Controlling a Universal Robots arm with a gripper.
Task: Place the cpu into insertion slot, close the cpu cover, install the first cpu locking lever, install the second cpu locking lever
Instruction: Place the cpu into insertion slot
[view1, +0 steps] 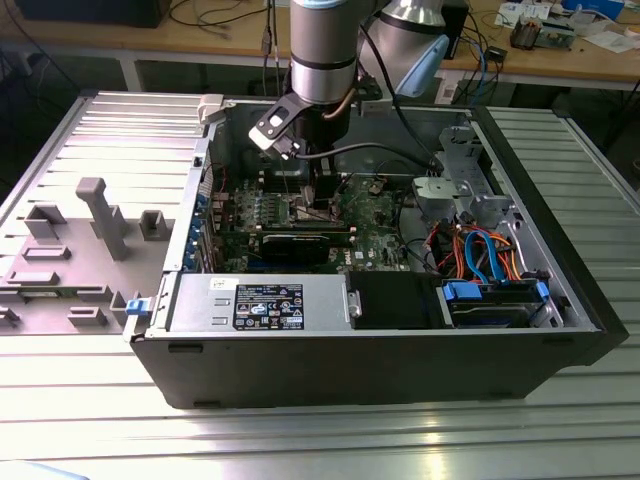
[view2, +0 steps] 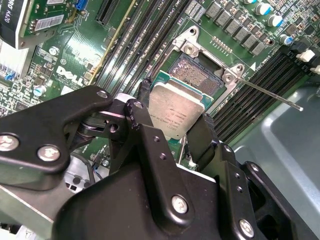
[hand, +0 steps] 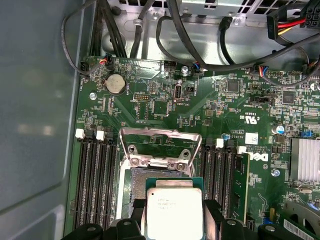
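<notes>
The gripper (view2: 174, 119) is clenched on the cpu (view2: 176, 111), a jaw on each of two opposite edges. The insertion slot (view2: 199, 75) lies just past the chip's leading edge, its pin field mostly uncovered; the chip seems to hang clear of it, though contact is hard to judge. Beyond, the cpu cover (hand: 160, 132) stands swung open.

silver-grey cpu (view2: 176, 112), green circuit board (hand: 210, 105), black fingers (view2: 206, 140)

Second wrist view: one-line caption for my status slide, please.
Gripper clamps the cpu by two opposite edges, partly over the uncovered insertion slot.
</notes>
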